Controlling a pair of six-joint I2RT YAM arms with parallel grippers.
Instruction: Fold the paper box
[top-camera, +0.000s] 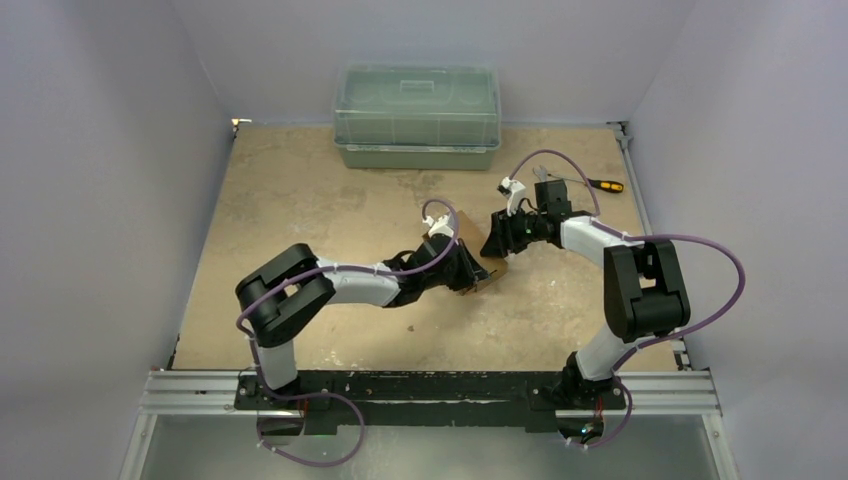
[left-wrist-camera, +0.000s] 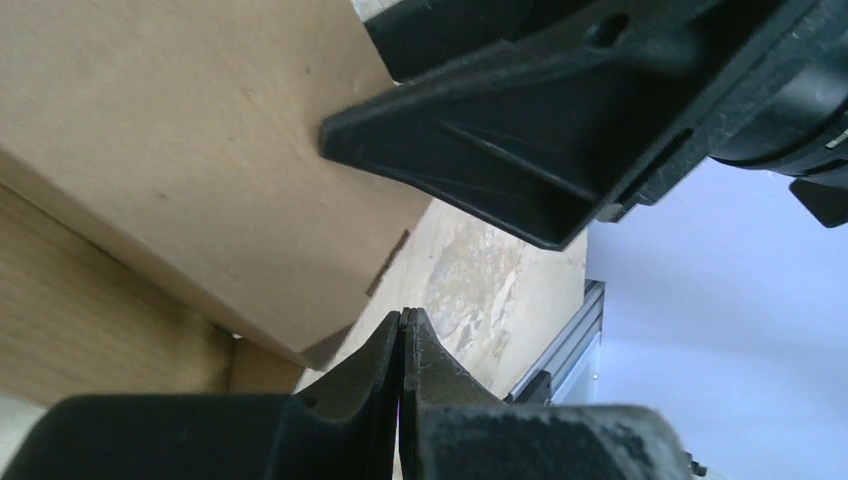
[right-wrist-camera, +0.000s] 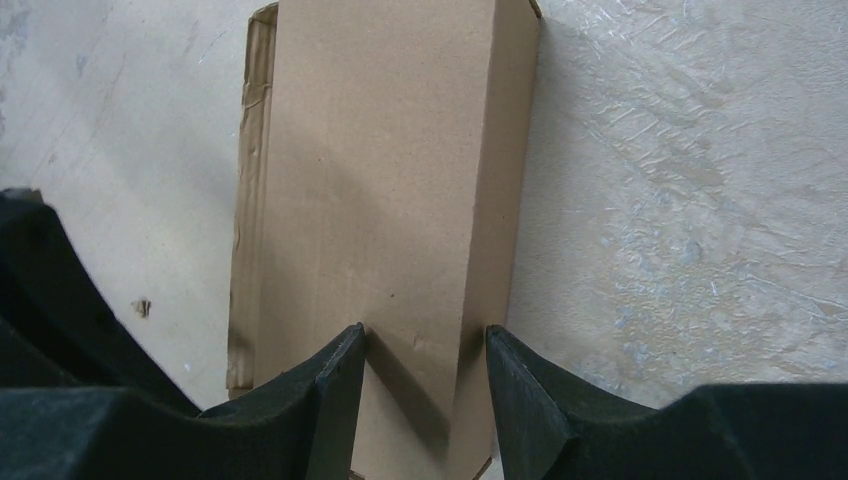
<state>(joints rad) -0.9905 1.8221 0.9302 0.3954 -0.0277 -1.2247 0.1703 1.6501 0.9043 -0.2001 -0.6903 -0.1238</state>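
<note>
Centrally on the table lies the paper box, one carton that looks mostly formed. The right gripper, half open, rests against the box's right edge near one end. The left gripper, pinched fully closed and empty, sits at its near end. Best, I judge, to hold the right gripper steady while the closed tips press the side flap along its crease. Beyond are one green bin at the far edge and one screwdriver far right.
</note>
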